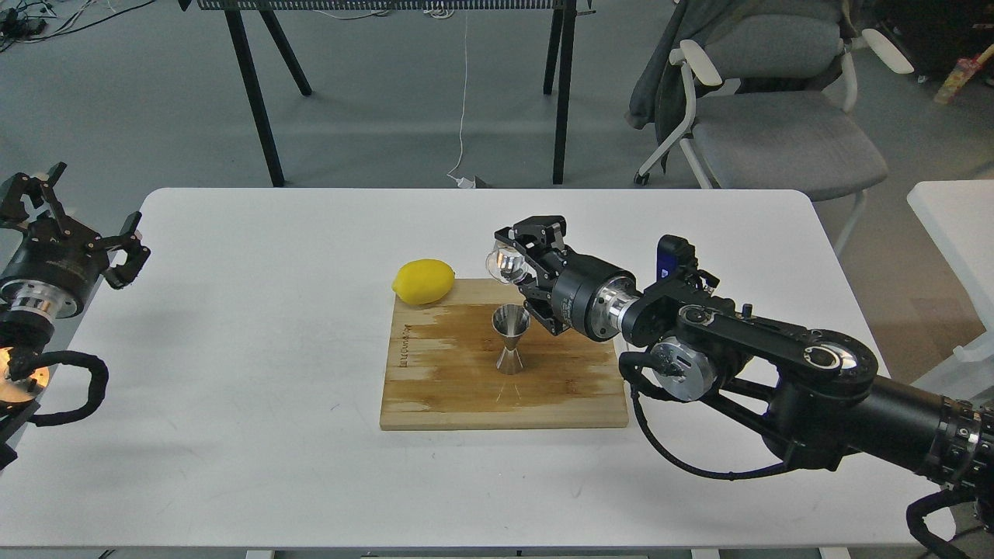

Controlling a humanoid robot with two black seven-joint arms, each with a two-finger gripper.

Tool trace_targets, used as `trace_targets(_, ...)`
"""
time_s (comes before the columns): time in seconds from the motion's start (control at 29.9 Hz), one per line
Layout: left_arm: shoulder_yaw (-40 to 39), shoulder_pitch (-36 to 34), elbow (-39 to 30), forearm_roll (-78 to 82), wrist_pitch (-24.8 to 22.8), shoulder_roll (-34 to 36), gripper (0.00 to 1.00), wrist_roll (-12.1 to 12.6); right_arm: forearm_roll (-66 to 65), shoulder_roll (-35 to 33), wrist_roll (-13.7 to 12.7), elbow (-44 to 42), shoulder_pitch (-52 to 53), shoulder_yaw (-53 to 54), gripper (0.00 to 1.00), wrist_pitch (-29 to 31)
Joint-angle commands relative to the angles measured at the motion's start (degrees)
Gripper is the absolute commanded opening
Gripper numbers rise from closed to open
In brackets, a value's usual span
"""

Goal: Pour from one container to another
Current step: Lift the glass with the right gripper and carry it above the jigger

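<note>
While the right gripper [519, 264] is clamped on the glass tumbler [506, 264], it holds that tumbler tipped well over on its side in the air, mouth toward the left, above and just behind the steel jigger [512, 338]. One black finger [536, 233] shows over the top of the glass and another runs below it, so the glass sits between the two. Whether anything is leaving the glass cannot be told. The jigger stands upright on the wooden cutting board [435, 380], about at the board's middle, with its wide upper cone open to the tumbler; the two do not touch. The board lies flat near the middle of the white table [233, 435], a little toward the right edge, and its surface looks darker and blotchy over much of the far half. A yellow lemon [423, 281] rests at the board's far left corner, partly overlapping that corner, well left of the tumbler. The right arm reaches in from the table's near right corner. At the table's left edge the left gripper [85, 213] hangs clear of the table with its fingers spread apart and nothing between them. Beyond the far edge stand a grey chair [776, 132] and black table legs [256, 101] on the floor.
</note>
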Motion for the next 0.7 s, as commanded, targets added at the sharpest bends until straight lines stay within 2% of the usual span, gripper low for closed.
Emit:
trace_targets(0.0,0.00,-0.02,-0.01,0.01,0.00,0.08,1.00,0.00,-0.38,-0.20,-0.07,0.07,1.13,-1.59,0.49,0.00)
trace_targets(0.67,0.08,0.07,-0.01,0.01,0.00,-0.10,1.00,0.00,-6.44,-4.06,-0.42,2.00,3.51,-6.78,0.49,1.58)
